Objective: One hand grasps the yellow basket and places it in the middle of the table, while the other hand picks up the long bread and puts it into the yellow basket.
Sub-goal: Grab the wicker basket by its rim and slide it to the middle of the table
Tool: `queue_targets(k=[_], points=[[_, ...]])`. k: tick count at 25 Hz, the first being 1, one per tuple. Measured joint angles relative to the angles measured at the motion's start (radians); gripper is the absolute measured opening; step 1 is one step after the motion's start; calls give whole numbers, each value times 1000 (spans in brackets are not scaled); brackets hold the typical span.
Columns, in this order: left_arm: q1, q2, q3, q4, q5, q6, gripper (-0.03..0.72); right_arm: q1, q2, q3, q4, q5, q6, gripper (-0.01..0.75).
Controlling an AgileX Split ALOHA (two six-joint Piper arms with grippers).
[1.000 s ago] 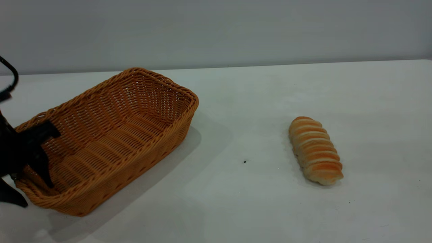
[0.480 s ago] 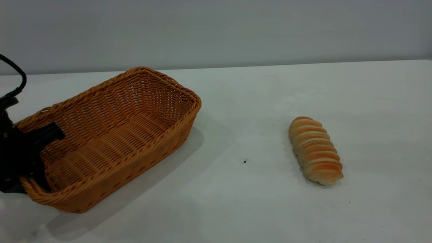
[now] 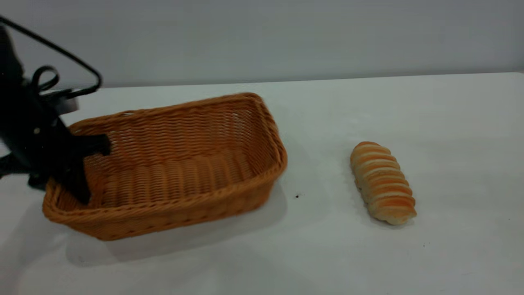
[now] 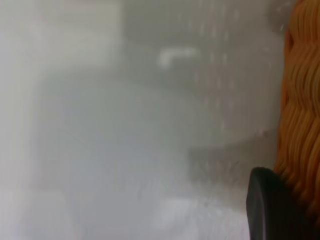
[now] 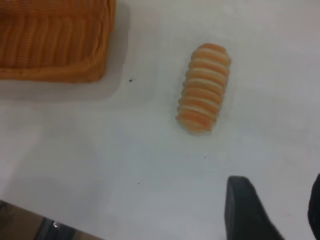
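Observation:
The yellow basket [image 3: 184,213] sits left of the table's middle, its long side facing the exterior view. My left gripper [image 3: 55,180] is shut on the braided rim of its left short end, with one finger [image 3: 80,184] inside the basket. In the left wrist view one dark finger [image 4: 270,210] lies against the woven wall [image 4: 300,100]. The long bread [image 3: 382,182] lies on the table [image 3: 327,254] to the basket's right, apart from it. The right gripper [image 5: 277,202] shows only in the right wrist view, open and empty, above the table a little short of the bread [image 5: 203,87].
A small dark speck [image 3: 297,196] marks the tabletop between basket and bread. A corner of the basket [image 5: 55,40] shows in the right wrist view. The table's near edge [image 5: 30,210] shows there too. A grey wall stands behind the table.
The left gripper has carried the basket to the right and turned it, so its long side now faces the camera. The bread has not moved.

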Motion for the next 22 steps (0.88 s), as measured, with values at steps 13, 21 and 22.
queue_targets(k=[13, 21, 22], points=[[-38, 68, -162, 2, 156, 202, 110, 0, 0, 0, 0, 0, 0, 353], [-39, 70, -162, 10, 199, 204, 193, 0, 0, 0, 0, 0, 0, 353], [-39, 71, -162, 15, 210, 207, 227, 0, 0, 0, 0, 0, 0, 353]])
